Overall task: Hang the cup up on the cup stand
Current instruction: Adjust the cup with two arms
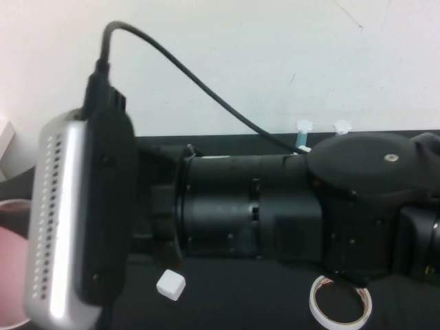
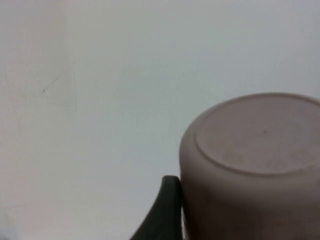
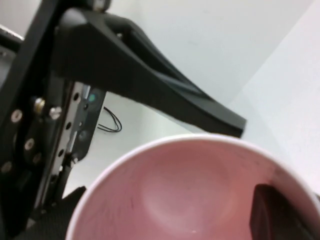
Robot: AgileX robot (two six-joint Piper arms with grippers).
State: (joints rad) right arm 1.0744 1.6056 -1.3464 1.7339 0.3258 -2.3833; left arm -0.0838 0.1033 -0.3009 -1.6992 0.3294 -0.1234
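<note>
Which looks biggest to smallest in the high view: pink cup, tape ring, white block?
Largest first: pink cup, tape ring, white block; the cup is near and cut off, so unsure. The left gripper and right gripper sit at it.

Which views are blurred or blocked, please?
High view: the right arm fills the frame, soft; the cup stand barely shows behind. Left wrist view: the left claw beside the cup, blurred. Right wrist view: the right claw at the cup's rim, out of focus.
</note>
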